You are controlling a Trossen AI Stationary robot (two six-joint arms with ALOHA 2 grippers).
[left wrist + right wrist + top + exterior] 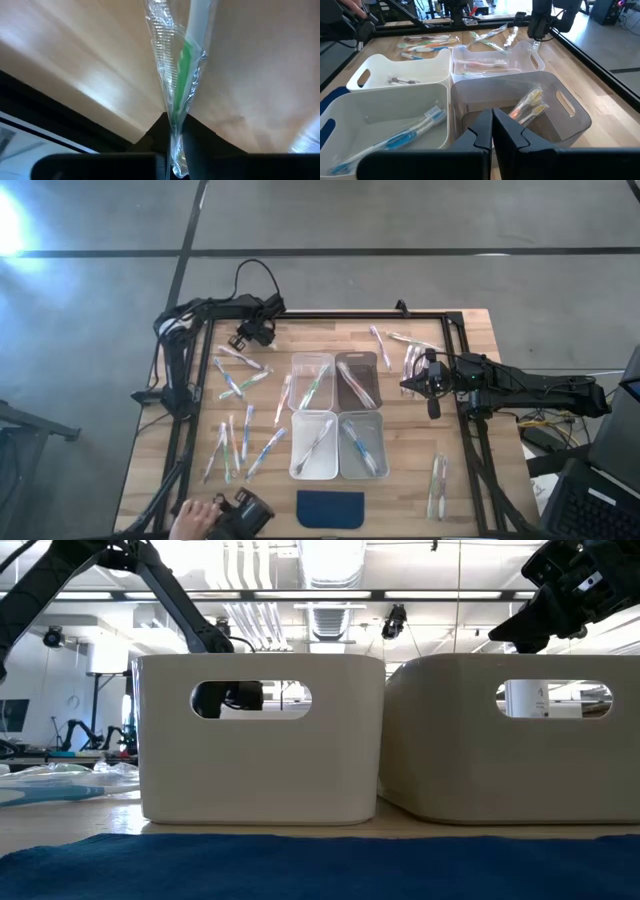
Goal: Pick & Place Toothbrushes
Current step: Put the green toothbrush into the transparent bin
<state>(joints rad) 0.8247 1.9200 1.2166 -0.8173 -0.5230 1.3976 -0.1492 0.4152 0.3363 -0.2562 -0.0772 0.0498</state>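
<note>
Left wrist view, green toothbrush (pixel 186 60) pinched in left hand (pixel 172 131)

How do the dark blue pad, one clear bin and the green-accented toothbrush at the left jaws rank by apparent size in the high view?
1. Bin
2. Dark blue pad
3. Toothbrush, far slimmer

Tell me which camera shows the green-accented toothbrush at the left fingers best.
The left wrist view: the clear-wrapped green-accented toothbrush fills the picture, pinched between the left gripper's dark fingers above the wooden table. The high view shows only that gripper at the table's far left, the brush too small to tell. The low view doesn't show it, and the right wrist view shows only a small bit of it.
</note>
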